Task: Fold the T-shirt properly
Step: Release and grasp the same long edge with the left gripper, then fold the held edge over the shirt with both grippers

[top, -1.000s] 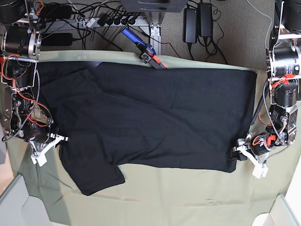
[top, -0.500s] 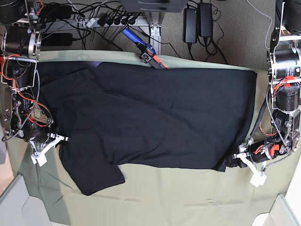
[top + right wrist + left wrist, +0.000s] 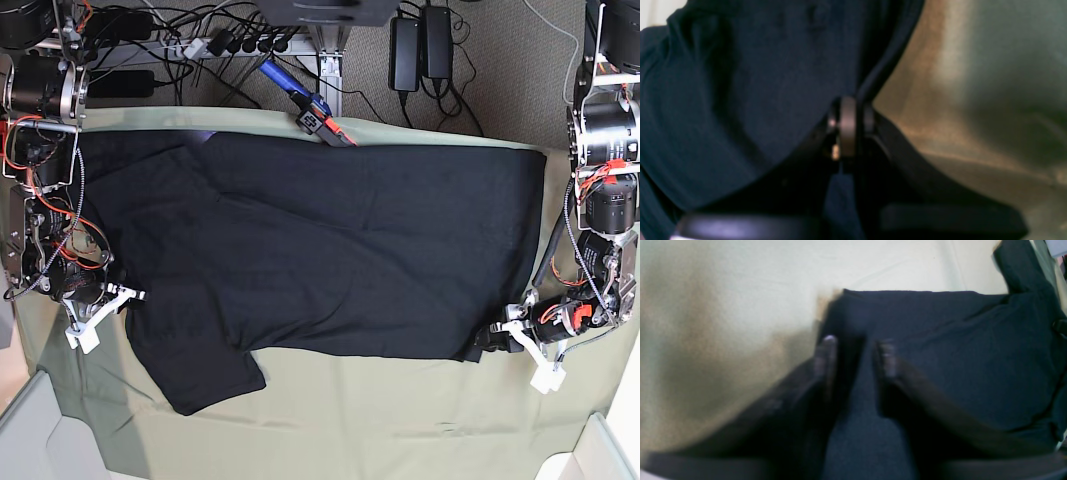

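Note:
The black T-shirt (image 3: 330, 250) lies spread out flat on the pale green table cloth (image 3: 400, 420), one sleeve pointing to the front left. My left gripper (image 3: 492, 345) is at the shirt's front right corner. In the left wrist view it (image 3: 856, 350) is open, its fingers (image 3: 825, 356) apart and astride a ridge of shirt (image 3: 957, 350). My right gripper (image 3: 128, 296) is at the shirt's left edge. In the right wrist view it (image 3: 847, 123) is shut, with the shirt's edge (image 3: 740, 83) running into the closed fingers. No print shows.
A blue and red tool (image 3: 300, 100) and cables lie at the table's back edge, touching the shirt's far hem. Power bricks (image 3: 420, 50) lie behind it. Pale bins stand at the front left (image 3: 30, 430) and front right (image 3: 600, 450) corners.
My left gripper has moved slightly up and inward along the front edge, and the shirt's front right corner has shifted left with it. The right arm has not moved.

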Controlling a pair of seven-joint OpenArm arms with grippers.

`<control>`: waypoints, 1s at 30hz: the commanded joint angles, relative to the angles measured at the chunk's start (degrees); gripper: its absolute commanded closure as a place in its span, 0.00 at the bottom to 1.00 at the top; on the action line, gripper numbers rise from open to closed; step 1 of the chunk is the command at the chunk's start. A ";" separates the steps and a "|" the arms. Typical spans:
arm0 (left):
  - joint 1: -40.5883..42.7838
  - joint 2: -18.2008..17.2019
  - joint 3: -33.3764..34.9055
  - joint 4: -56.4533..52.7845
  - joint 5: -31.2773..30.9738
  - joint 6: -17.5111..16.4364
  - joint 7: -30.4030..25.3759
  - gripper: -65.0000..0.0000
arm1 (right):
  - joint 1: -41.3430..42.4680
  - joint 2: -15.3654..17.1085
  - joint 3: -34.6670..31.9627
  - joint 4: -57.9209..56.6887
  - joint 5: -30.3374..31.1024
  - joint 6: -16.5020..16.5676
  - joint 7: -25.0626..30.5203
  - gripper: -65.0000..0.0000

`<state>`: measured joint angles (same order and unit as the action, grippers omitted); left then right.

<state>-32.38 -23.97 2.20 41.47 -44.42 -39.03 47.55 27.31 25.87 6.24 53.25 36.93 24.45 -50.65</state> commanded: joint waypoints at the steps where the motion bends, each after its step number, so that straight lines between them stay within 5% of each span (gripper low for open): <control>1: -1.73 -0.61 0.20 0.87 -0.94 -0.97 -1.20 0.51 | 1.55 1.05 0.26 0.96 1.03 3.91 0.68 1.00; 13: -1.70 -0.61 5.09 0.50 4.96 -0.97 -7.67 0.49 | 1.53 1.05 0.26 0.96 1.05 3.91 0.70 1.00; 15: -1.70 -0.61 5.09 0.44 8.39 -0.97 -9.77 0.56 | 1.53 1.05 0.26 0.96 1.03 3.91 0.68 1.00; 19: -1.68 -0.61 5.09 -0.24 12.44 -0.97 -12.90 0.96 | 1.55 1.05 0.26 0.96 1.07 3.91 0.68 1.00; 20: -1.55 -0.61 5.09 -0.31 12.59 -0.97 -13.09 1.00 | 1.55 1.05 0.26 0.96 1.07 3.91 0.68 1.00; 26: -1.42 -1.09 5.07 -0.28 11.50 -0.97 -13.00 1.00 | 1.73 1.09 0.26 0.96 0.35 4.00 0.76 1.00; 30: -1.38 -3.02 5.07 -0.24 1.90 -0.97 -7.23 1.00 | 1.68 1.75 0.26 1.07 1.01 4.09 -0.39 1.00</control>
<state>-32.10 -26.15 7.53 40.49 -42.44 -39.05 41.41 27.33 26.22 6.24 53.25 37.10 24.45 -51.72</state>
